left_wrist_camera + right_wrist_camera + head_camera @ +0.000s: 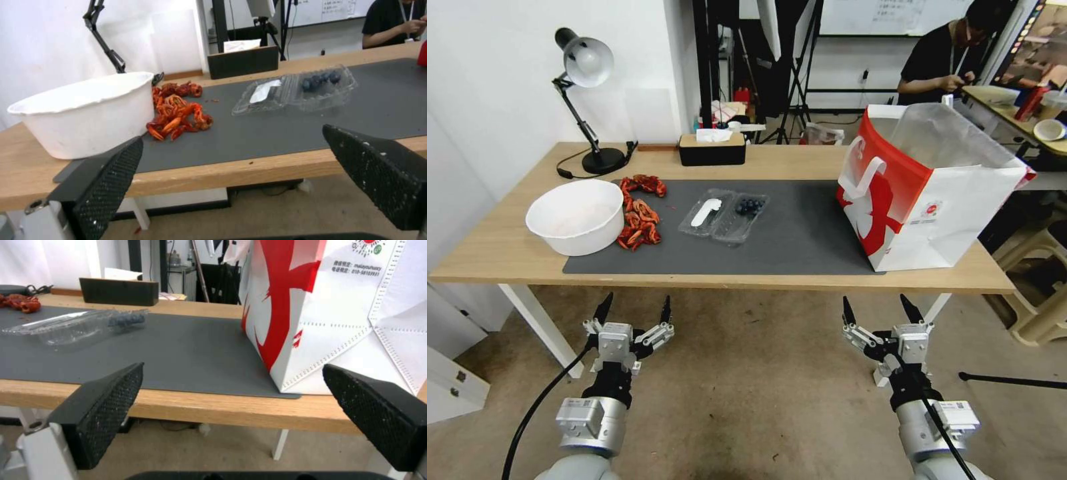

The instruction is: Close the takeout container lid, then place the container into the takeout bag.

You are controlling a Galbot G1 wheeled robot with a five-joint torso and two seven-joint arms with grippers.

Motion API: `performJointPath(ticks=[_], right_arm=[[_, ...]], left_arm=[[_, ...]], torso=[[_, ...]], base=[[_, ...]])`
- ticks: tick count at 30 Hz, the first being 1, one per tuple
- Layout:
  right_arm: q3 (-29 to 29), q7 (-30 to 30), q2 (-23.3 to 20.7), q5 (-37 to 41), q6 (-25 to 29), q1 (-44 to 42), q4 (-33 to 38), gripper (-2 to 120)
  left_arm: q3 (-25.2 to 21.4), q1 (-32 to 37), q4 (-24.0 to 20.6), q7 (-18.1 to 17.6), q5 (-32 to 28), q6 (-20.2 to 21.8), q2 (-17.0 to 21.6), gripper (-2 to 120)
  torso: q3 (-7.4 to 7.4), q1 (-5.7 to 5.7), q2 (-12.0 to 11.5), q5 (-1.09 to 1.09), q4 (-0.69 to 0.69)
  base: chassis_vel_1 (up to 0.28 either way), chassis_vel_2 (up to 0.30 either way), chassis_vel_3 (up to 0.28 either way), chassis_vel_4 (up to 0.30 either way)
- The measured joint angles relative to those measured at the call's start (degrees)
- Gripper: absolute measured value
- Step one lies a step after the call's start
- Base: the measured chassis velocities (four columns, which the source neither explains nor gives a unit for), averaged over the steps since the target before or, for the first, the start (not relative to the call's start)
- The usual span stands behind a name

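— Two grippers, both low in front of the wooden table (pixel 507 250), short of its near edge. The left gripper (pixel 634 312) has its black, pointed fingers spread wide with nothing between them; the right gripper (pixel 879 309) is splayed the same way, also empty.

— What do the finger pads look like?

— From the wrist views, wedge-shaped, black, with a fine dimpled grid. The left ones are flecked with pale specks.

— And the takeout container (pixel 725 215)?

— It lies flat on the dark grey mat (pixel 800 233), near the middle of the table, swung fully open. Thin, clear, ribbed plastic, two shallow rectangular halves side by side. The half toward the bag holds a small cluster of dark, round blueberries (pixel 750 205). The other half is the lid (pixel 706 213), carrying an oblong white label.

— Where is the takeout bag (pixel 924 190)?

— Upright at the right end of the mat, well apart from the container. Stiff paper, white side panels with stitched-looking dotted seams, a white front with a red figure below a red top band, a flat white handle, and a crinkled clear liner standing up out of its open mouth.

— Anything else on the table?

— A round white bowl (pixel 578 215) with a slightly uneven rim at the left end, and touching its side a heap of glossy red crayfish (pixel 639 220). Behind, a black tissue box (pixel 712 149) and a black desk lamp (pixel 586 80) with a domed metal shade.
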Motion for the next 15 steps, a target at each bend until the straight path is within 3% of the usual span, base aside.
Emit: performJointPath(ticks=[15], right_arm=[[0.00,0.00,0.00,0.00,0.00,0.00,0.00,100]], left_arm=[[0.00,0.00,0.00,0.00,0.00,0.00,0.00,100]], torso=[[0.00,0.00,0.00,0.00,0.00]], base=[[0.000,0.000,0.000,0.000]])
